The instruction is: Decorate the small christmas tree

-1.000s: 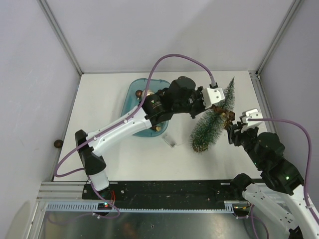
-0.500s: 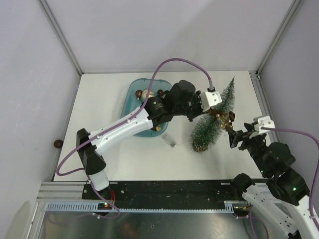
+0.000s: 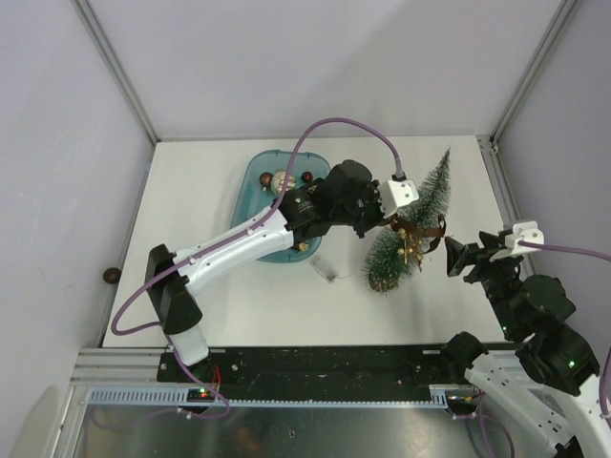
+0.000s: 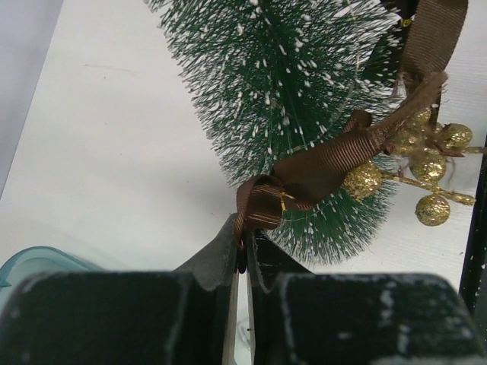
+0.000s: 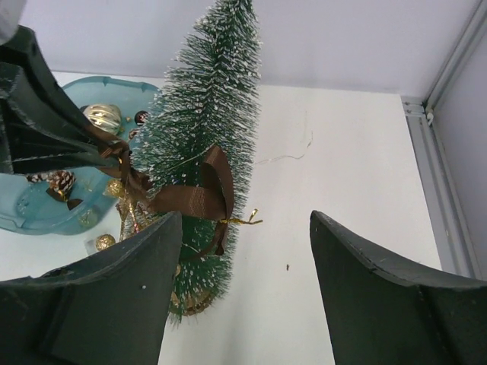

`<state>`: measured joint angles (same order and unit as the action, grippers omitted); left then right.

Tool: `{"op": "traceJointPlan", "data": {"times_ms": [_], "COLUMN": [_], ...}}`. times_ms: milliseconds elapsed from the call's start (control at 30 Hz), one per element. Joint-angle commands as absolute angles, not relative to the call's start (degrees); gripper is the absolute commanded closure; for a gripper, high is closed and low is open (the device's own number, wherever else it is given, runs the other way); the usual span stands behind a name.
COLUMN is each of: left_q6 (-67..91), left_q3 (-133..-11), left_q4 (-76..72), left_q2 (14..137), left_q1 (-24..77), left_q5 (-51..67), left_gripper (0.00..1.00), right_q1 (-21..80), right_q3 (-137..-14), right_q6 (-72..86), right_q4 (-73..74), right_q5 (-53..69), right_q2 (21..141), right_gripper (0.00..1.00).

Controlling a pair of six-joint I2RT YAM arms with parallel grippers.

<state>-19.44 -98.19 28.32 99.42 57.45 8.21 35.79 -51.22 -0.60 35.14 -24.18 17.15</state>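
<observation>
— What is held in the left gripper (image 4: 242, 255)?

— A loop of ribbed brown ribbon (image 4: 327, 163) is pinched between nearly closed jaws. Glittery gold berries (image 4: 361, 181) are wired to it, against the bristly, frost-tipped small christmas tree (image 4: 289, 76).

— And the right gripper (image 5: 245, 220)?

— It is spread wide, with nothing gripped, just right of the tree.

— The surroundings?

— The tree is found on the right part of a matte white table (image 3: 220, 286), with a teal tray (image 3: 256, 181) to its left. Pale walls and aluminium posts (image 3: 115, 67) close three sides.
</observation>
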Motion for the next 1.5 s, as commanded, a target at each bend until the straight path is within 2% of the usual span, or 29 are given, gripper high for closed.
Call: {"op": "traceJointPlan", "data": {"times_ms": [0, 300, 467, 533, 700, 833, 1200, 1467], "left_q6": [-17.82, -16.53, -16.22, -16.14, -16.25, -16.46, -16.35, -16.15], "left_q3": [-101.00, -102.10, -101.93, -101.46, -99.80, -99.26, -101.98, -105.75], "left_q4": [26.54, 26.33, 26.28, 26.28, 26.22, 26.08, 25.47, 24.69], "left_q2": [96.93, 98.21, 97.97, 97.62, 96.59, 96.45, 100.85, 105.94], "left_q1": [57.04, 57.01, 56.23, 56.00, 55.78, 55.50, 55.36, 55.38], "left_q5": [9.35, 4.78, 2.76, 2.60, 1.22, 0.31, 0.99, 3.30], "left_gripper": [0.90, 0.89, 0.89, 0.90, 0.90, 0.90, 0.90, 0.87], "right_q1": [36.65, 35.95, 32.83, 30.66, 23.54, 19.07, 13.88, 13.18], "right_q3": [-52.41, -51.12, -50.44, -50.18, -49.31, -48.52, -47.30, -45.55], "right_q6": [1.80, 2.90, 2.68, 2.84, 3.74, 3.90, 6.87, 9.96], "right_q4": [32.95, 30.37, 26.26, 25.20, 23.83, 24.08, 20.63, 15.76], "right_q5": [-29.69, -33.01, -28.43, -25.79, -19.82, -15.37, -10.14, -5.23], "right_q2": [20.92, 26.66, 28.83, 29.99, 31.08, 30.87, 33.66, 37.97], "right_gripper": [0.27, 0.27, 0.29, 0.32, 0.51, 0.56, 0.60, 0.59]}}
